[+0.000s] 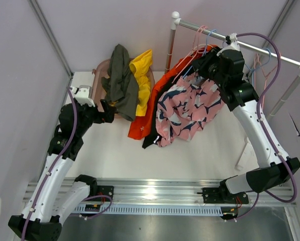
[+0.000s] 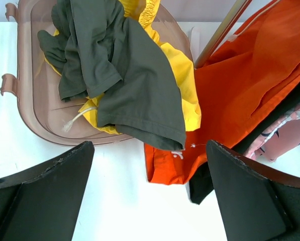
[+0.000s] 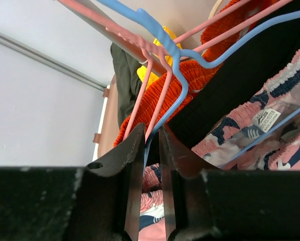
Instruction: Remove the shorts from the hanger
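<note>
Olive-green shorts [image 1: 120,75] and yellow shorts [image 1: 142,70] lie piled in a pinkish basket [image 1: 100,70]. Orange shorts [image 1: 147,110], black shorts [image 1: 151,138] and pink patterned shorts [image 1: 187,108] hang from pink and blue hangers on the rack bar [image 1: 260,50]. My right gripper [image 1: 206,65] is at the hangers; in the right wrist view its jaws [image 3: 151,131] are closed on the blue hanger [image 3: 160,35], with a pink hanger [image 3: 155,100] just beside. My left gripper [image 1: 108,109] is open and empty, high over the table by the basket, facing the orange shorts' hem [image 2: 172,165].
The rack's upright post [image 2: 220,32] stands between the basket [image 2: 34,100] and the hanging shorts. More bare hangers [image 1: 258,63] hang further right on the bar. Grey walls close in on the left and at the back.
</note>
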`<state>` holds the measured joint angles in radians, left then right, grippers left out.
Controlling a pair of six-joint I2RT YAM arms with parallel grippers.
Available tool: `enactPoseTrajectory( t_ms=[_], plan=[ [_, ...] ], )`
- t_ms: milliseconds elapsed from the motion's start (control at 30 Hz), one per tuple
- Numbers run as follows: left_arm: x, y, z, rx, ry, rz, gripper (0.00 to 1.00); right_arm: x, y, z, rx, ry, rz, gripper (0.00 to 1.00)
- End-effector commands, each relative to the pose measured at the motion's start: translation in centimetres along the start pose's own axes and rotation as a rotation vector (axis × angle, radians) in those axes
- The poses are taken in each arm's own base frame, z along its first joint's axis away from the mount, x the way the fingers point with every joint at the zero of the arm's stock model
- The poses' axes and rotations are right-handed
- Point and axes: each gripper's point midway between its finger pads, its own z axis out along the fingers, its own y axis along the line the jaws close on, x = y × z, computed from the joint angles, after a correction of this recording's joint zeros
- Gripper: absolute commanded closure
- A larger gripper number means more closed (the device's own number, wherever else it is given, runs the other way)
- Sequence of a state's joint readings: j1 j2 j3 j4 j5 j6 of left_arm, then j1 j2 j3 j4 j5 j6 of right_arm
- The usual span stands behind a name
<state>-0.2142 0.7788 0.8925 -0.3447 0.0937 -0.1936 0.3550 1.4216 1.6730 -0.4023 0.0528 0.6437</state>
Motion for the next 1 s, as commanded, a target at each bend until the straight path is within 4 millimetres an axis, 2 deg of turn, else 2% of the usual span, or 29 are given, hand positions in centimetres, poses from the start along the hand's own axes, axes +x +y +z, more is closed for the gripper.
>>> enactPoseTrajectory(
  t_ms=[0, 133, 333, 467, 567, 600, 667, 733, 767, 833, 967],
  plan=[
    [-0.1, -0.3, 0.1, 0.016, -0.016, -0.007, 0.01, -1.1, 0.4, 0.2, -0.006, -0.053, -0.005, 0.79],
    [-0.2, -0.2, 0.0, 0.014, -0.021, -0.006, 0.01, -0.4, 0.0, 0.6, 0.0, -0.036, 0.0, 0.99],
    [-0.3, -0.5, -0.2, 0.03, -0.031, 0.01, 0.01, -0.7, 0.2, -0.5, -0.007, -0.049, 0.005, 1.0],
    [-2.0, -2.9, -0.9, 0.147, -0.081, 0.014, 0.01, -2.2, 1.2, -3.0, -0.033, -0.088, 0.006, 1.0],
    [-4.7, -6.2, -2.3, 0.263, -0.131, 0.03, 0.01, -3.7, 2.0, -5.1, -0.051, -0.125, -0.001, 1.0],
    [-6.8, -8.4, -3.3, 0.335, -0.176, 0.042, 0.01, -4.0, 2.1, -5.7, -0.051, -0.131, -0.003, 1.0],
    [-7.7, -11.2, -4.2, 0.455, -0.185, 0.055, 0.01, -5.0, 2.7, -6.9, -0.065, -0.157, -0.002, 1.0],
    [-8.9, -14.9, -5.1, 0.596, -0.19, 0.064, 0.01, -5.6, 3.3, -8.3, -0.082, -0.168, 0.002, 1.0],
    [-8.8, -16.7, -5.5, 0.664, -0.181, 0.068, 0.01, -6.0, 3.7, -8.8, -0.095, -0.174, 0.007, 1.0],
    [-9.9, -19.2, -5.8, 0.756, -0.202, 0.065, 0.01, -6.3, 4.1, -9.9, -0.111, -0.177, 0.013, 1.0],
    [-8.9, -25.0, -7.0, 0.974, -0.198, 0.074, 0.01, -6.5, 4.6, -11.6, -0.139, -0.18, 0.036, 1.0]
  ],
)
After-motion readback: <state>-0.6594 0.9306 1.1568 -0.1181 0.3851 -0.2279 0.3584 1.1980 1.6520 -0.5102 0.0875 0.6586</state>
